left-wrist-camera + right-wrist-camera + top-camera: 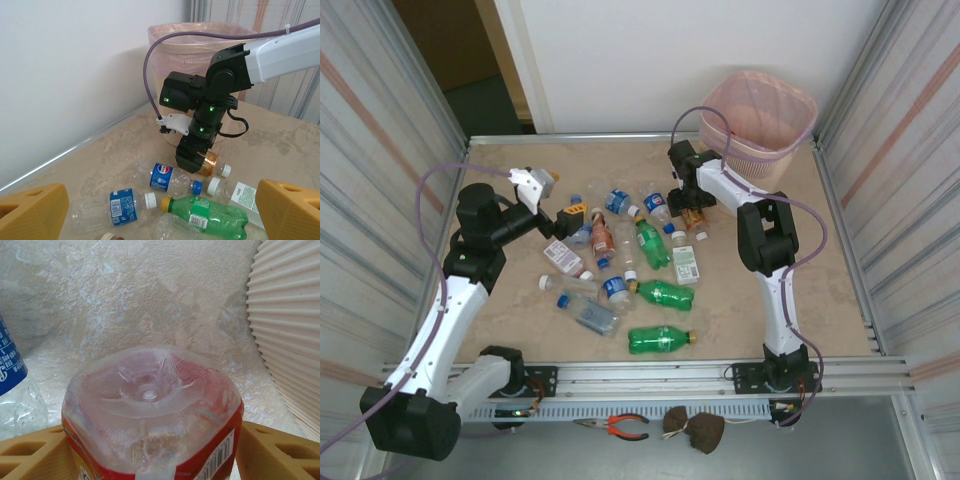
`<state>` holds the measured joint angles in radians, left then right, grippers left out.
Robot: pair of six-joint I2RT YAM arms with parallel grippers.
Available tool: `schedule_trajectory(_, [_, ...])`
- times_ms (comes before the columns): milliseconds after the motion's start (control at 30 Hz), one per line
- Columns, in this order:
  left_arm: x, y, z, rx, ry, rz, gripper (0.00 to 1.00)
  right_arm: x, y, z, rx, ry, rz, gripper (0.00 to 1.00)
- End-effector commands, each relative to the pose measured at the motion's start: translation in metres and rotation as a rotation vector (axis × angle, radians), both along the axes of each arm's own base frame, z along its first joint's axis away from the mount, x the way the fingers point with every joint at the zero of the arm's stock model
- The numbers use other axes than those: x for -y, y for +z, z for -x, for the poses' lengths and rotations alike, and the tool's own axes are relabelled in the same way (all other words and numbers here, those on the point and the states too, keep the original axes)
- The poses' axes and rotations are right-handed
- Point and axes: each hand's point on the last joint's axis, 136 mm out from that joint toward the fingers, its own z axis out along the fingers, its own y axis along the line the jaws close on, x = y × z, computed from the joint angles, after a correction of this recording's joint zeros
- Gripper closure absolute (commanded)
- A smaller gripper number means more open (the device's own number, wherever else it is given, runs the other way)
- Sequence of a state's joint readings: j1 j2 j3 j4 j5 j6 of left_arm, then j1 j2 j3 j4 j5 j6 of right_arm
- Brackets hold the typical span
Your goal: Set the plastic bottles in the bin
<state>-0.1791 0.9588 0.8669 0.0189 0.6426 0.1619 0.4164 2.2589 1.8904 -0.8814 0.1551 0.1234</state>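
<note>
Bottle (150, 405) sits inside the right gripper (152, 440); clamped or not, I cannot tell. Close squarely on its sides before lifting to the bin (290, 340). Left gripper (160, 202) gapes empty.

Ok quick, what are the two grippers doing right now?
Left gripper: open, holding nothing.
Right gripper: around the red-label bottle; gripping or not, cannot tell.

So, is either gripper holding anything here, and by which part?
Left gripper open, empty. The red-labelled bottle lies between the fingers of the right gripper, near its base; a firm grip cannot be told.
</note>
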Motion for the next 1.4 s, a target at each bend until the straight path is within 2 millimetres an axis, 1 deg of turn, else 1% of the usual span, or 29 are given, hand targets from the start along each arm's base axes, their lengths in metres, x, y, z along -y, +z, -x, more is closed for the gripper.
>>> schedule_trajectory(0, [0.002,0.003,0.003,0.016,-0.010,-0.011,0.03,0.006,-0.022,0.008,-0.067,-0.014,0.003,0.24])
schedule_trajectory(200, [0.002,0.004,0.004,0.019,-0.010,-0.011,0.03,0.006,-0.017,0.007,-0.057,-0.016,0.002,0.30])
schedule_trajectory(233, [0.002,0.004,0.004,0.019,-0.010,-0.011,0.03,0.009,-0.024,0.014,-0.079,-0.016,0.012,0.31])
schedule_trajectory(267, [0.002,0.004,0.004,0.018,-0.010,-0.011,0.03,0.009,-0.024,0.015,-0.079,-0.015,0.013,0.32])
schedule_trajectory(400, [0.002,0.005,0.004,0.022,-0.010,-0.011,0.03,0.007,-0.011,0.014,-0.055,-0.010,0.015,0.34])
schedule_trajectory(533, [0.002,0.005,0.004,0.023,-0.010,-0.011,0.03,0.004,0.008,0.013,-0.018,0.002,0.026,0.35])
schedule_trajectory(700, [0.002,0.005,0.004,0.022,-0.013,-0.009,0.03,0.001,0.027,0.017,0.012,0.014,0.036,0.37])
schedule_trajectory(767, [0.002,0.005,0.004,0.022,-0.012,-0.010,0.03,-0.003,0.045,0.012,0.051,0.023,0.031,0.37])
schedule_trajectory(867, [0.002,0.005,0.004,0.019,-0.011,-0.009,0.04,-0.006,0.062,0.014,0.079,0.039,0.047,0.38])
schedule_trajectory(1067, [0.002,0.005,0.004,0.019,-0.014,-0.008,0.03,-0.011,0.105,0.021,0.153,0.053,0.044,0.38])
schedule_trajectory(1233, [0.003,0.005,0.004,0.017,-0.018,-0.003,0.03,-0.017,0.147,0.025,0.225,0.065,0.008,0.38])
schedule_trajectory(1367, [0.003,0.005,0.004,0.015,-0.020,-0.002,0.03,-0.020,0.185,0.027,0.295,0.059,-0.051,0.38])
